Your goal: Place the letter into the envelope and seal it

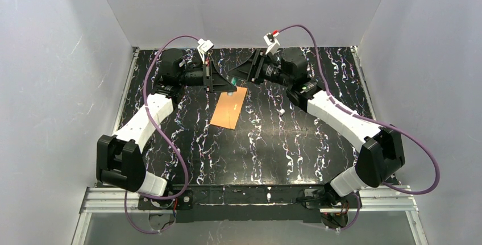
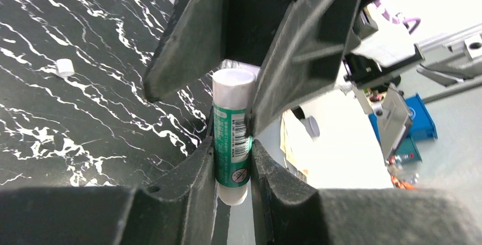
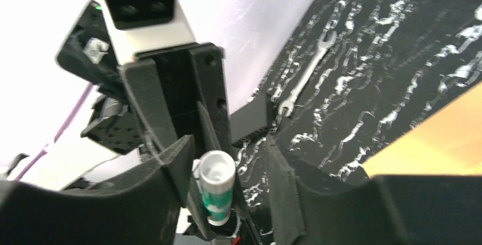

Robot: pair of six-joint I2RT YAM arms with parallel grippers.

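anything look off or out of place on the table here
Two things. A small white cap lies loose on the table right of the envelope, apart from the glue stick pinched in the left claw. A wrench also lies by the wall, with no clear part in letter work.

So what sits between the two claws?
A green-and-white glue stick, pinched in the left claw, with the right claw open around it; both wrist views show it.
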